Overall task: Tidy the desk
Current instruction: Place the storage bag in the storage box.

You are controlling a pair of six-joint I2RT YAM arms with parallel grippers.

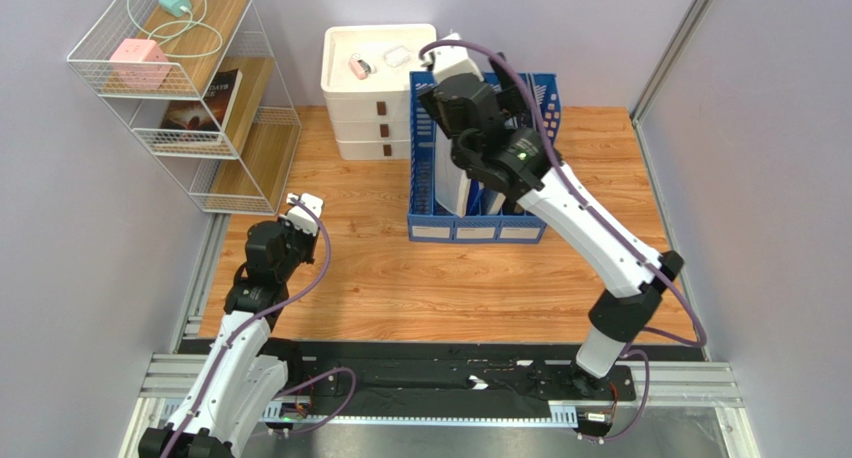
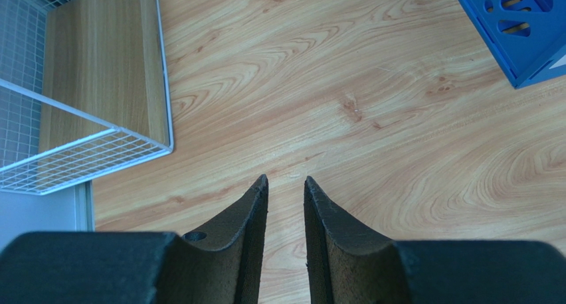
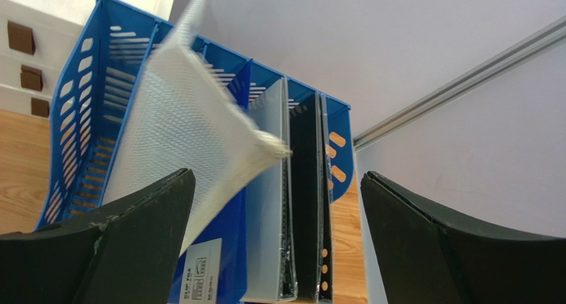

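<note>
Two arms, right fingers [image 3: 133, 244] splayed wide above blue rack [image 1: 440, 229], left fingers [image 2: 246, 237] narrowly parted low over desk [image 2: 398, 151]

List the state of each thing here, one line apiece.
Blue file rack, upright on the desk.
Left end effector, slightly open, empty, over the desk.
Right end effector, wide open, empty, above the rack.
White mesh folder, tilted against the rack, blurred.
Grey binder, upright in the rack.
Black binder, upright beside it.
White drawer unit, three drawers shut.
Book, lying flat on the wire shelf.
</note>
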